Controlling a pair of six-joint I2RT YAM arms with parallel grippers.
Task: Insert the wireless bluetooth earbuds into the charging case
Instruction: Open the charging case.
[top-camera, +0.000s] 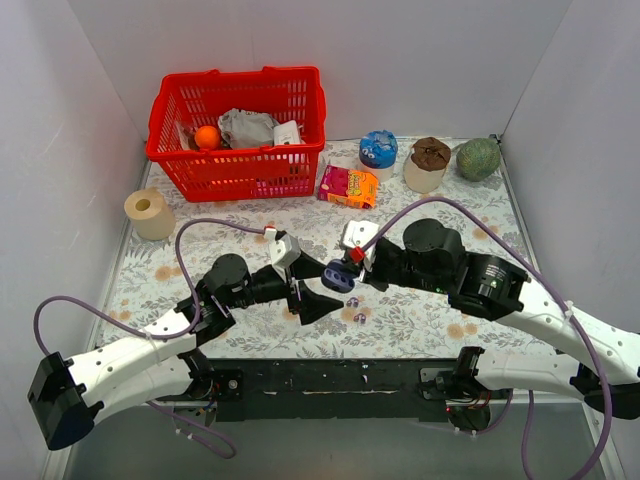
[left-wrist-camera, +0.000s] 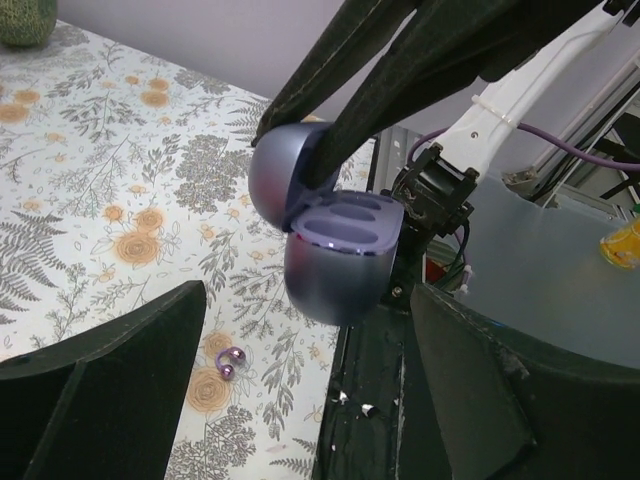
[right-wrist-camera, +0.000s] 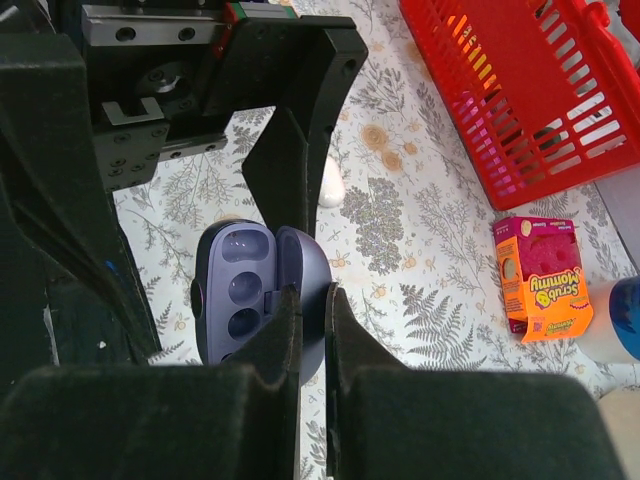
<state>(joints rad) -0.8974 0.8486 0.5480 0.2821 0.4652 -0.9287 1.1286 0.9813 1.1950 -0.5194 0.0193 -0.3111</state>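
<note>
My right gripper (top-camera: 345, 271) is shut on the open lid of the lavender-blue charging case (top-camera: 337, 279) and holds it above the floral table. In the right wrist view the case (right-wrist-camera: 235, 290) shows its empty purple wells, with the lid pinched at my right gripper (right-wrist-camera: 311, 292). My left gripper (top-camera: 316, 301) is open and empty just left of the case, which hangs between its fingers in the left wrist view (left-wrist-camera: 335, 265). Two tiny purple earbuds (top-camera: 351, 301) (top-camera: 359, 318) lie on the table below the case. One spot of purple buds (left-wrist-camera: 229, 362) shows beside my left finger.
A red basket (top-camera: 240, 130) holding an orange ball stands at the back left, a paper roll (top-camera: 150, 213) at the left edge. An orange-pink box (top-camera: 348, 186), blue cup (top-camera: 378, 150), brown-topped cup (top-camera: 428, 163) and avocado (top-camera: 478, 158) line the back right. A small white object (right-wrist-camera: 331, 185) lies beyond the case.
</note>
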